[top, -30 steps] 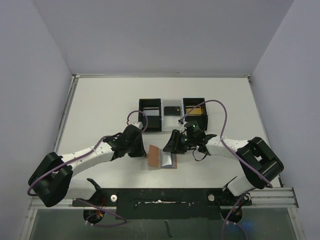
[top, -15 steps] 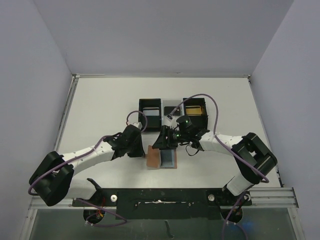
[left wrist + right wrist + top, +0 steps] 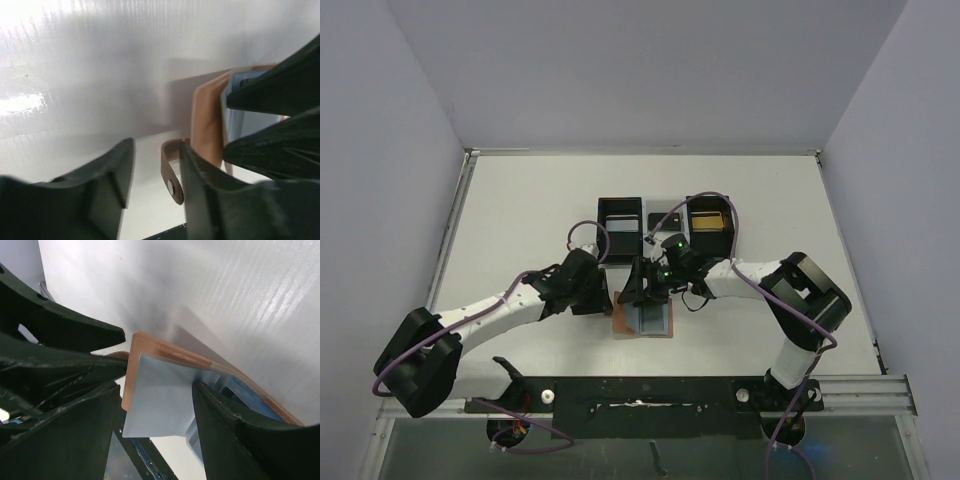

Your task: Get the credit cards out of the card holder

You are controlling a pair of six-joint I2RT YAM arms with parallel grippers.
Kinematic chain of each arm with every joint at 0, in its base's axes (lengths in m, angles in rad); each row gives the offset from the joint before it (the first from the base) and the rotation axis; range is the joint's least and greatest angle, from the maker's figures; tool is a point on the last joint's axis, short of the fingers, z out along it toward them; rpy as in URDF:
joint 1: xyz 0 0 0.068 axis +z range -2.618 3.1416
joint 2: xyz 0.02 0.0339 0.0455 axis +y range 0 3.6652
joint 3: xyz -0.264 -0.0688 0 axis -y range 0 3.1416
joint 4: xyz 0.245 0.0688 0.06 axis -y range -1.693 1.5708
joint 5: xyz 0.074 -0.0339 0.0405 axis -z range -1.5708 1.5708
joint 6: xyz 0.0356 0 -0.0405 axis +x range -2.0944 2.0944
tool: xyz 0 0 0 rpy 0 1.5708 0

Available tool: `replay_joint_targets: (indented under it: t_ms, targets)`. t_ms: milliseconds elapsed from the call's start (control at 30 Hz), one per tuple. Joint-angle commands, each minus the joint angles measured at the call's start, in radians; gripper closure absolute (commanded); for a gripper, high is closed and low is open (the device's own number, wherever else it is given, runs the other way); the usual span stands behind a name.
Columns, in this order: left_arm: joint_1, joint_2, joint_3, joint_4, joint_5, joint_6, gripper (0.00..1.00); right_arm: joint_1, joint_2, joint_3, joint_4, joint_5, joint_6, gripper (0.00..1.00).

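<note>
— Where's the wallet point(image 3: 642, 320)?
— Lying open near the middle of the counter's point(image 3: 520, 220) near edge.
— And the arms?
— The left end effector point(image 3: 156, 145) is parted around the side tab point(image 3: 172, 180), not clamped. The right end effector point(image 3: 157, 385) is spread wide over the blue lining point(image 3: 155, 400), gripping nothing.

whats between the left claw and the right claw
The card holder's tan flap, seen in the top external view; the left wrist view shows its side tab inside the left claw.
</note>
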Motion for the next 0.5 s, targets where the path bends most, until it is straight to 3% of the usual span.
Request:
replay_joint_targets:
  t_ms: [0, 167, 467]
  targets:
    - [0.009, -0.069, 0.010, 0.023, 0.007, -0.020, 0.53, 0.014, 0.015, 0.054, -0.012, 0.022, -0.020, 0.39]
    - [0.010, -0.118, -0.027, 0.056, 0.004, -0.074, 0.39, 0.014, 0.026, 0.049, -0.044, 0.080, 0.003, 0.40]
    - [0.011, -0.212, -0.113, 0.187, 0.085, -0.143, 0.36, 0.014, 0.033, 0.060, -0.040, 0.085, 0.026, 0.39]
